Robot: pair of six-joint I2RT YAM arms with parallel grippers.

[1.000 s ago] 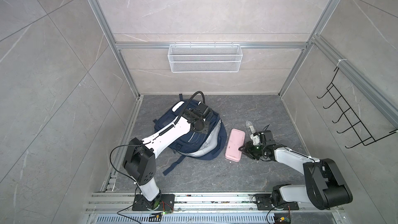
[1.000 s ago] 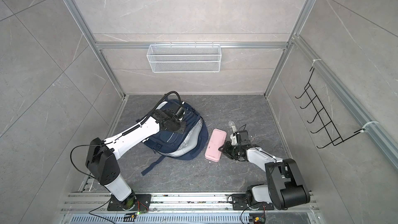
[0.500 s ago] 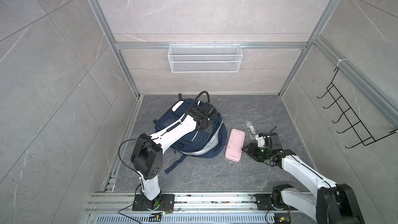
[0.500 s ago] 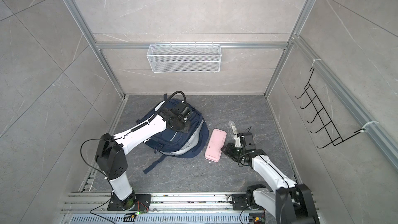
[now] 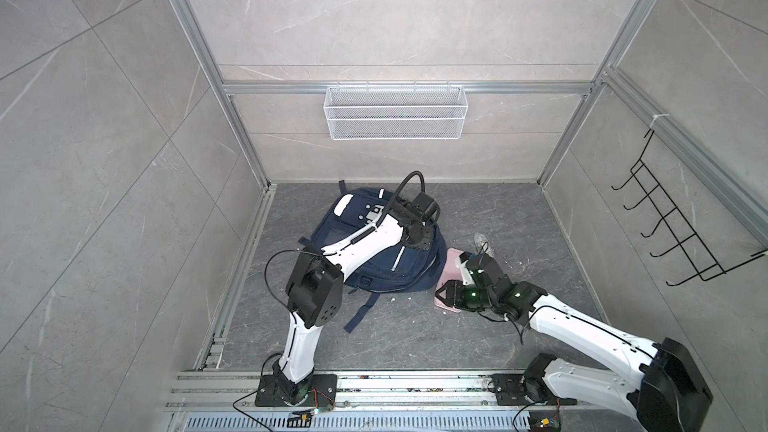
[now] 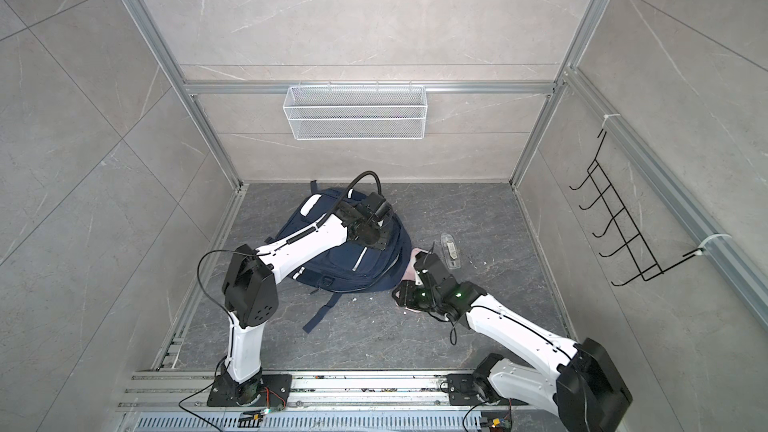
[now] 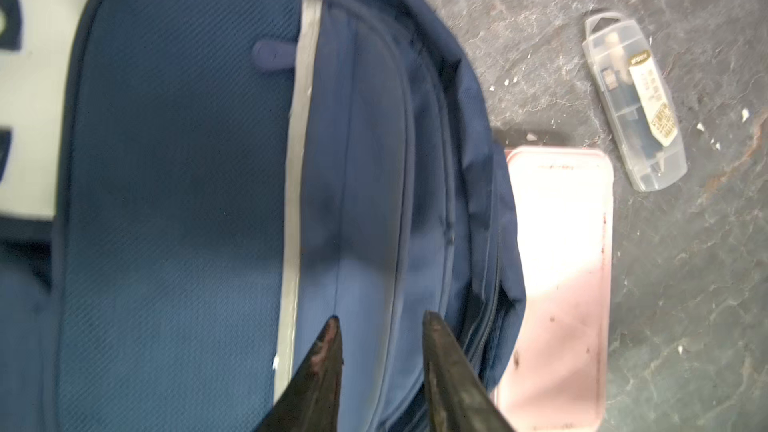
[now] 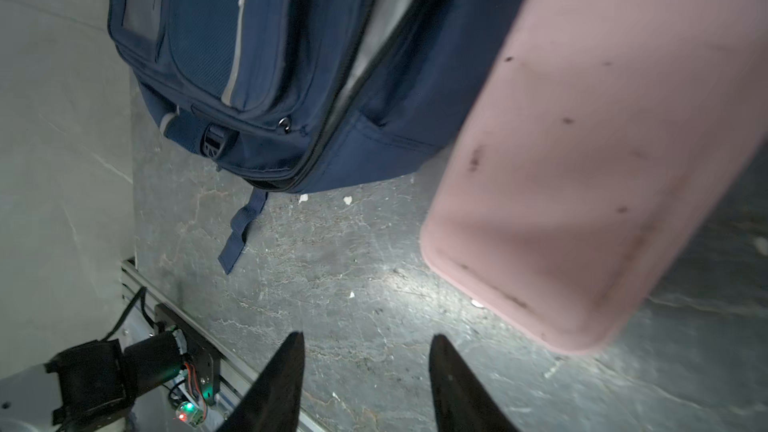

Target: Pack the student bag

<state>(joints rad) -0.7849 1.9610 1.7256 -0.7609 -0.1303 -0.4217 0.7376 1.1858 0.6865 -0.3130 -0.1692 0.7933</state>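
Navy-blue fabric backpack [image 5: 413, 271] unzipped, inside unseen; left wrist view shows dark tool [image 7: 622, 89] in clear plastic box [image 7: 648, 147]; left claw [image 7: 380, 322], right claw [image 8: 365, 338] apart, empty

- The student bag [image 6: 345, 268] lies flat on the dark stone tabletop [image 6: 478, 209], left of centre, with one strap [image 6: 320, 313] trailing toward the near edge.
- The left gripper [image 6: 374, 241] hangs over the bag's right part, and its white arm crosses the bag's front.
- The right gripper [image 6: 400, 295] sits low just beside the bag's near right corner, over a pink case [image 6: 409, 271] that its arm mostly hides.
- A clear plastic case [image 6: 449, 252] lies just right of the pink one.
- A white wire basket [image 6: 355, 112] hangs on the back wall, and a black hook rack [image 6: 623, 207] on the right wall.
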